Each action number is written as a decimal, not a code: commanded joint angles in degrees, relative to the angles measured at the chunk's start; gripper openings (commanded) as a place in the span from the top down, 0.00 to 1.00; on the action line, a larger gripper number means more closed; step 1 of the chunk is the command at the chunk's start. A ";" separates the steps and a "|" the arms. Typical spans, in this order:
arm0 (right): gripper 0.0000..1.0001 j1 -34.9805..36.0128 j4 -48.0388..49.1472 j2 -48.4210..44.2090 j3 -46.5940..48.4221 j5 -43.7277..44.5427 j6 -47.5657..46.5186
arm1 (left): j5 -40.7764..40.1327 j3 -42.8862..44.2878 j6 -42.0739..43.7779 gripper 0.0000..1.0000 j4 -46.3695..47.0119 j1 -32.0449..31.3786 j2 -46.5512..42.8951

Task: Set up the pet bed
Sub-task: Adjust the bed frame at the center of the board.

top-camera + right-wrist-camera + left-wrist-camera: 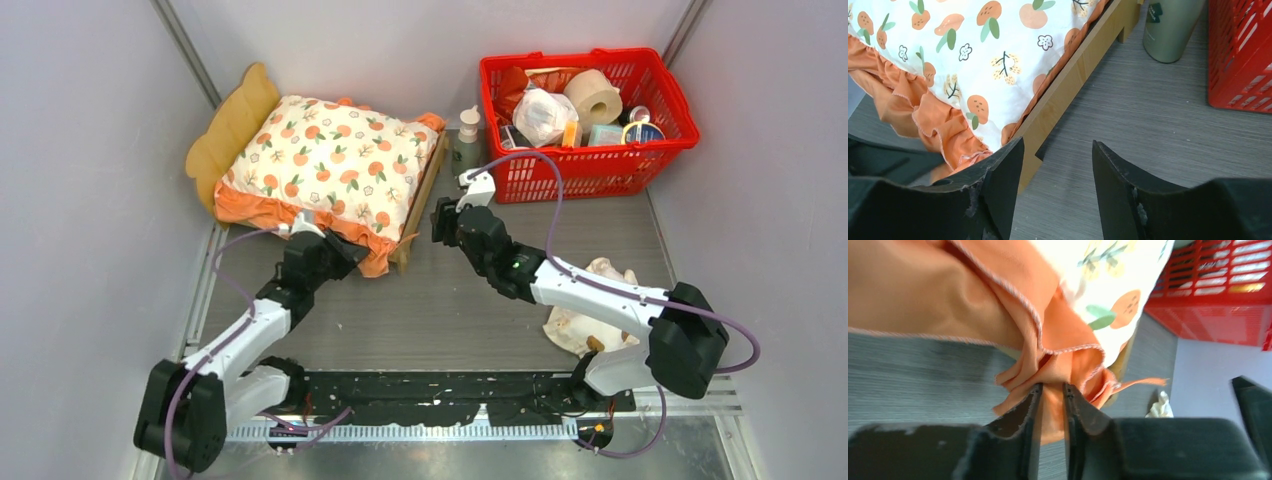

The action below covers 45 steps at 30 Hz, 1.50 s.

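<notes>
Top view looks down from above, behind my rig, over the whole table [450, 310]. Wrist views sit close — left against the cushion [1108, 290], right farther, above the pet bed [1068, 85]; all share cushion, red basket [585, 110].

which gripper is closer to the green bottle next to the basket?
Right. The right gripper, jaws open, hovers just short of the bottle at the pet bed's corner. The left gripper is farther, at the cushion's ruffle, jaws slightly open.

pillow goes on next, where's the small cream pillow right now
Top view, right side: the small cream frilled pillow lies on the table partly under the right arm, between the red basket and that arm's base.
</notes>
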 commanded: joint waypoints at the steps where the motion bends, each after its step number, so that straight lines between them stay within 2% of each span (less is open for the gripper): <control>1: 0.40 0.05 0.20 0.66 4.55 -2.39 1.60 | 2.56 6.03 5.86 0.70 -8.13 7.58 -8.47; 3: 0.38 0.04 -0.24 1.85 5.54 -2.54 2.15 | 5.55 8.27 8.36 0.61 -11.64 12.99 -10.51; 6: 0.36 0.04 -0.14 3.83 6.79 -0.89 4.28 | 11.93 12.15 11.82 0.54 -15.03 21.85 -9.70; 9: 0.35 0.04 0.25 7.11 9.57 -2.04 5.29 | 21.84 18.83 15.07 0.53 -18.01 31.71 -3.46; 12: 0.35 0.06 1.23 8.27 10.10 -4.07 5.62 | 27.45 32.93 21.35 0.58 -27.67 38.74 5.86; 14: 0.35 0.09 2.79 7.89 8.99 -5.91 5.29 | 24.82 39.83 29.54 0.58 -31.43 39.10 8.76; 19: 0.35 0.04 6.10 6.62 6.42 -9.51 3.93 | 15.08 43.32 39.12 0.50 -27.26 39.10 5.73; 23: 0.35 0.05 8.55 5.22 4.65 -11.67 3.51 | 7.20 45.08 51.21 0.28 -23.02 39.12 5.66; 25: 0.35 0.04 9.84 4.35 3.52 -12.66 3.07 | 3.42 49.54 55.85 0.02 -25.90 39.15 8.91; 28: 0.35 0.04 10.64 3.60 3.12 -14.21 1.03 | -0.45 59.44 61.74 0.01 -33.74 39.24 15.21; 33: 0.35 0.04 12.92 3.94 1.67 -15.05 0.42 | -3.02 65.04 65.25 0.07 -30.93 40.06 22.38; 36: 0.35 0.04 14.20 4.48 1.46 -16.65 0.54 | -0.95 68.09 65.25 0.08 -28.63 42.02 26.74; 45: 0.34 -0.16 17.24 5.67 1.35 -18.45 -0.74 | 4.24 77.87 68.06 0.15 -30.85 43.98 39.96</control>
